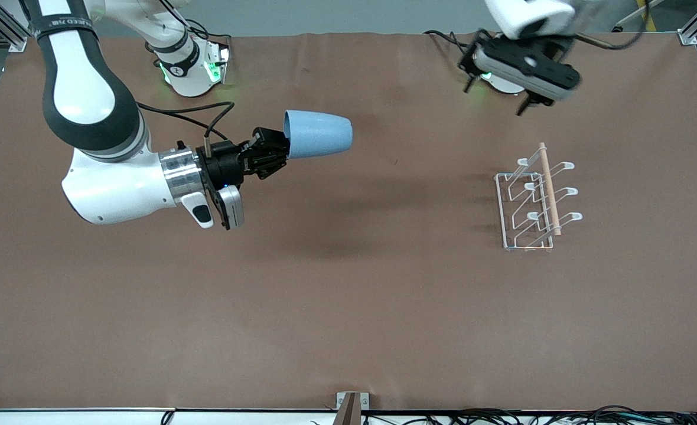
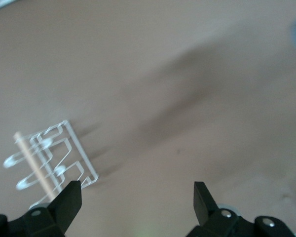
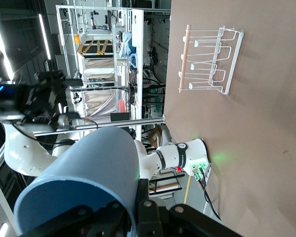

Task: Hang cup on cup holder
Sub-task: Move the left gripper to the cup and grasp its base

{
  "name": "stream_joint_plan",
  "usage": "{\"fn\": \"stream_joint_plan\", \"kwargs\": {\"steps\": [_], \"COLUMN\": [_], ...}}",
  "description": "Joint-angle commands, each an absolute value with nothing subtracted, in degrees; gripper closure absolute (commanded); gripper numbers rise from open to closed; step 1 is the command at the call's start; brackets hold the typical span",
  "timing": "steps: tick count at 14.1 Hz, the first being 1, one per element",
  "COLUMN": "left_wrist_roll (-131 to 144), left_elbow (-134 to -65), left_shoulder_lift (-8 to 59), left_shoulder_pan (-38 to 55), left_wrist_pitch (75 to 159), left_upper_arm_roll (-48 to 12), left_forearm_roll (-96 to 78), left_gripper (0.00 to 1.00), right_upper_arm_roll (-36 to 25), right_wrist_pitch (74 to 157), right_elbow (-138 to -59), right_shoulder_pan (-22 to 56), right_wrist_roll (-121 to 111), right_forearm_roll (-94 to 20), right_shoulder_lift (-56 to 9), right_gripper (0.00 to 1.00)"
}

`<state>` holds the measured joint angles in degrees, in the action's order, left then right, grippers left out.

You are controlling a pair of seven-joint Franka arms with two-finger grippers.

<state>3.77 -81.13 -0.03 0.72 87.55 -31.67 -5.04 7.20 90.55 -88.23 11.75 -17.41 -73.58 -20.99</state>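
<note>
Light-blue cup (image 1: 319, 134) held up in the air, lying on its side, rim clamped in the right gripper (image 1: 276, 152) and closed base pointing away from the wrist toward the left arm's end of the table. Fingers (image 1: 266, 154) closed on the rim wall, one inside the mouth and one outside as far as can be seen in the right wrist view, where the cup (image 3: 84, 180) fills the foreground just above the right gripper (image 3: 138, 210). Over bare brown table (image 1: 325, 307), with a soft shadow directly beneath.

Well apart from the cup, ahead of its base, cup holder (image 1: 534, 198): white wire rack standing on the table, looped prongs angled upward, light wooden rod along the top. Same rack seen in the right wrist view (image 3: 209, 59), upright and unoccupied.

Left gripper (image 1: 523, 68) up in the air near its own base, over the table edge close to the rack, on the move. Jaws spread wide in the left wrist view, left gripper (image 2: 135, 200) with nothing between the fingers (image 2: 69, 200); cup holder (image 2: 52, 158) below and to one side of them.
</note>
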Motion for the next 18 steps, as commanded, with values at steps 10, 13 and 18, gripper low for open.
{"fn": "stream_joint_plan", "kwargs": {"steps": [10, 13, 18], "left_wrist_roll": [0.63, -2.37, -8.16], "left_elbow": [-74.71, -74.71, -74.71], "left_shoulder_lift": [12.03, 14.23, 15.38], "left_shoulder_pan": [15.11, 17.13, 18.63], "left_wrist_pitch": [109.67, 114.60, 115.75], "left_upper_arm_roll": [-34.89, -34.81, -34.80], "left_forearm_roll": [2.36, 4.57, 7.47], "left_gripper": [0.00, 0.00, 0.00], "right_upper_arm_roll": [6.94, 6.86, 6.86], "right_wrist_pitch": [90.18, 90.09, 90.00], "right_elbow": [-88.86, -88.86, -88.95], "right_shoulder_pan": [11.43, 11.16, 11.08], "right_wrist_roll": [-17.75, -17.75, -17.75], "right_forearm_roll": [-75.32, -75.23, -75.23], "right_shoulder_lift": [-20.48, -20.48, -20.48], "right_gripper": [0.95, 0.95, 0.93]}}
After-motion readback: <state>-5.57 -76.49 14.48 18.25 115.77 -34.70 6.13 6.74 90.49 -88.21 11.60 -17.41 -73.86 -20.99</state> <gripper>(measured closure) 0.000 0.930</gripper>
